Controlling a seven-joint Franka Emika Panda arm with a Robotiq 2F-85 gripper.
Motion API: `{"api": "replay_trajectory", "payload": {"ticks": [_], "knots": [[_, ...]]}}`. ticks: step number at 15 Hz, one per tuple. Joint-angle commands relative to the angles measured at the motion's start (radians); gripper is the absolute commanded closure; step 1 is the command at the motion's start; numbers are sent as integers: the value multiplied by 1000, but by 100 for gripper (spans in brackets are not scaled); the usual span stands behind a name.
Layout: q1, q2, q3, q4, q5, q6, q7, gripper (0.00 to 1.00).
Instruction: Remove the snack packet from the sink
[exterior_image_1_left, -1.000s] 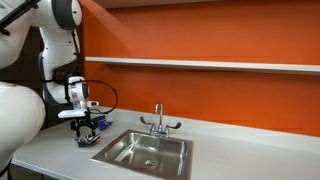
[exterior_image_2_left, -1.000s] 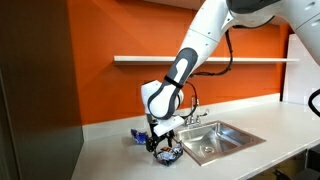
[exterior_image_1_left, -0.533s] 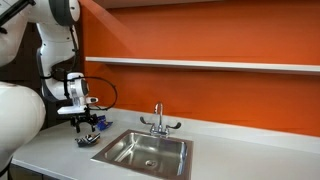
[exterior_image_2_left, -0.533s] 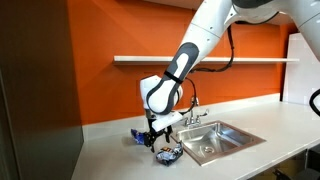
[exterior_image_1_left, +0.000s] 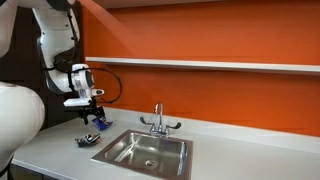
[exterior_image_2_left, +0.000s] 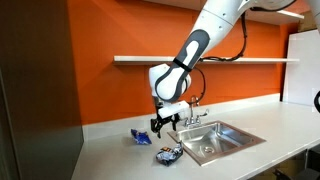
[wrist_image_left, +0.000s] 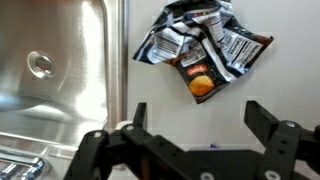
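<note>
The snack packet (wrist_image_left: 204, 48), crumpled, dark with silvery patches and an orange spot, lies on the white counter beside the sink (wrist_image_left: 50, 60), outside the basin. It also shows in both exterior views (exterior_image_1_left: 87, 139) (exterior_image_2_left: 168, 154), just next to the steel basin (exterior_image_1_left: 150, 150) (exterior_image_2_left: 215, 138). My gripper (wrist_image_left: 200, 125) is open and empty, raised above the counter and the packet (exterior_image_1_left: 92, 118) (exterior_image_2_left: 162, 124). Nothing is between the fingers.
A small bright blue object (exterior_image_2_left: 139, 137) lies on the counter near the packet. The chrome two-handle faucet (exterior_image_1_left: 158, 120) stands behind the basin. An orange wall with a white shelf (exterior_image_1_left: 200, 65) runs behind the counter.
My gripper has risen from the packet on the counter, leaving it lying beside the sink. The packet has not moved.
</note>
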Motion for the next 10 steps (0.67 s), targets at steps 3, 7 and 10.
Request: {"api": "replay_trajectory", "payload": {"ticks": [3, 7, 10], "knots": [[-76, -132, -50, -127, -23, -10, 119, 0], [-135, -181, -72, -194, -26, -11, 184, 0], [-172, -206, -75, -235, -28, -9, 227, 0]]}}
